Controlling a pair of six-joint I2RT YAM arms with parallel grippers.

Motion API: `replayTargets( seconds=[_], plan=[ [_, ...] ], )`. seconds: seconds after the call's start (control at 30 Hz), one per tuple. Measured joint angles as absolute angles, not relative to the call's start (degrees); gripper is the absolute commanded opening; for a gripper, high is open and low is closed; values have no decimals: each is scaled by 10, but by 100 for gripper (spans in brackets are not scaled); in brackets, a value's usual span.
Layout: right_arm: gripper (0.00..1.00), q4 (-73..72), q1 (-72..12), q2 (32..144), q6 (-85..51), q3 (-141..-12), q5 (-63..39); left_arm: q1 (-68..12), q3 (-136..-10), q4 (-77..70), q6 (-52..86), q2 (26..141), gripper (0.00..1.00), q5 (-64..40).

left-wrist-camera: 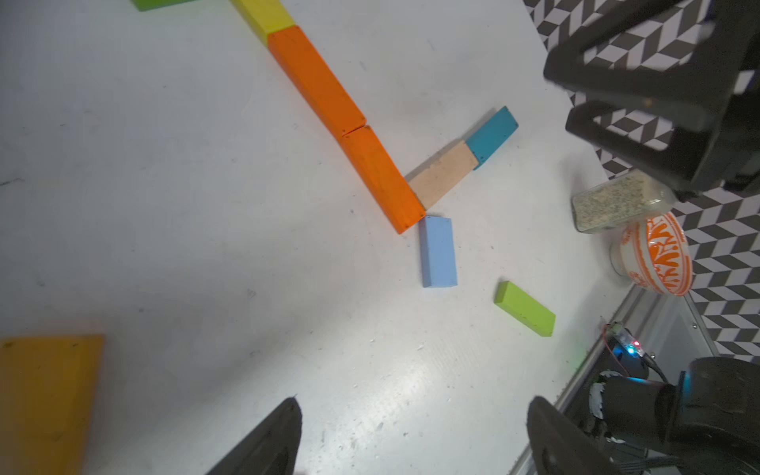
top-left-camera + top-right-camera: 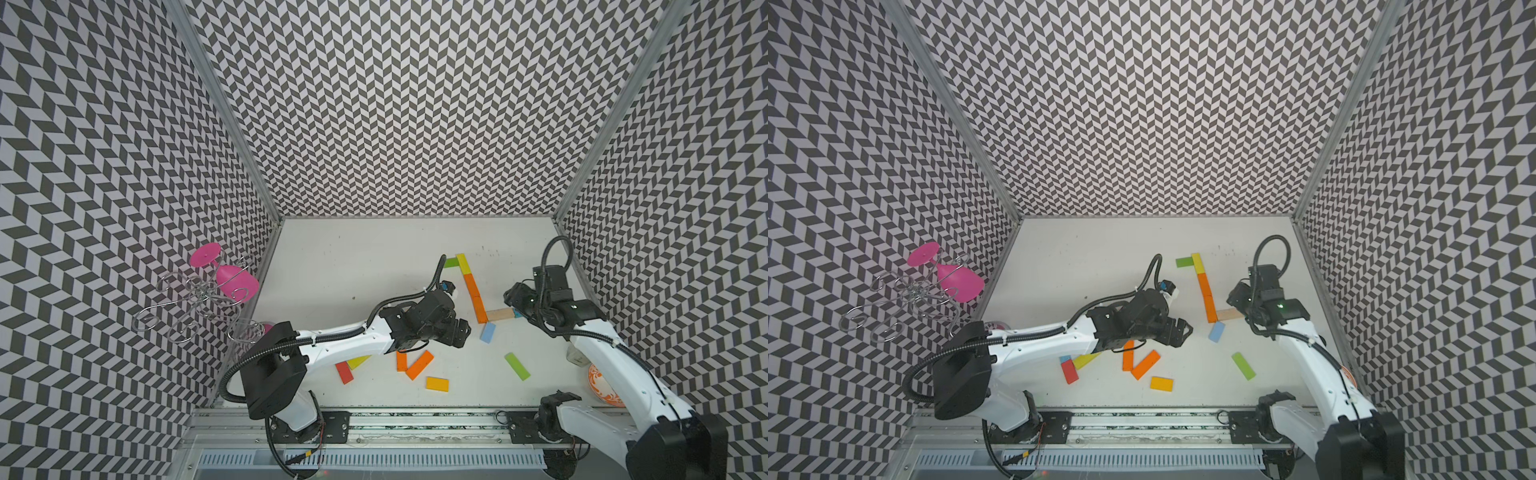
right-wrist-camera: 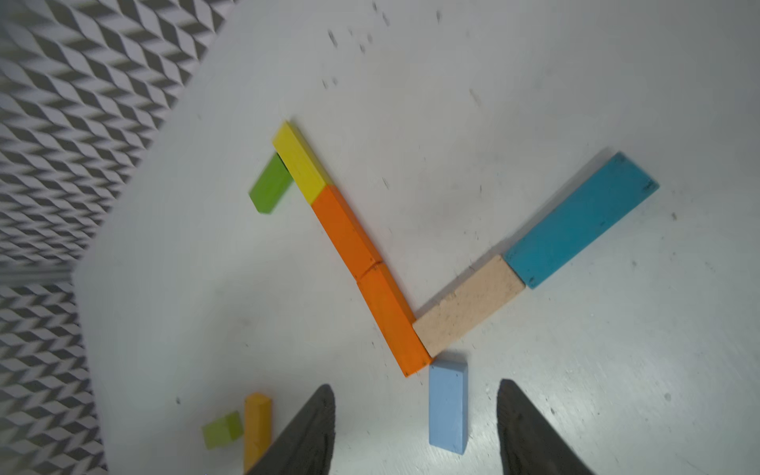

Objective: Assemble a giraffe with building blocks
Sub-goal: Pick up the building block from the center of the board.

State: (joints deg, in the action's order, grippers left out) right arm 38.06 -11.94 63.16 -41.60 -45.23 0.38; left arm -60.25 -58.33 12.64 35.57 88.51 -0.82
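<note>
On the white table lies a flat figure of blocks: a green block (image 2: 451, 262), a yellow one (image 2: 462, 264) and two orange ones (image 2: 476, 297) in a line, then a tan block (image 2: 500, 314) and a teal block (image 3: 580, 218) branching off. A light blue block (image 2: 487, 332) lies at the lower orange end. My right gripper (image 2: 515, 299) hovers open above the teal end; in its wrist view the light blue block (image 3: 448, 407) shows between the fingers (image 3: 316, 415), lower down, untouched. My left gripper (image 2: 459, 332) is open and empty (image 1: 414, 405), left of the light blue block.
Loose blocks lie toward the front: green (image 2: 517, 366), yellow-orange (image 2: 436, 383), two orange (image 2: 419, 365), red (image 2: 344, 372), yellow-green (image 2: 358, 361). An orange-patterned bowl (image 1: 654, 255) and a spice jar (image 1: 617, 203) stand by the right wall. A wire rack (image 2: 187, 299) holds a pink glass (image 2: 232, 278).
</note>
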Motion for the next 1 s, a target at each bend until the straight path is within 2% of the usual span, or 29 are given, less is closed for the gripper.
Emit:
replayTargets(
  seconds=[0.4,0.43,0.47,1.0],
  plan=[
    [70,471,-180,647,-442,-367,63,-555,-498,115,352,810,87,-21],
    [98,475,-182,647,-442,-364,63,-552,-495,114,350,810,87,-23],
    [100,480,-185,646,-445,-358,63,-548,-493,113,348,810,87,-26],
    [100,491,-228,677,-467,-338,42,-529,-477,88,337,810,87,-56]
  ],
)
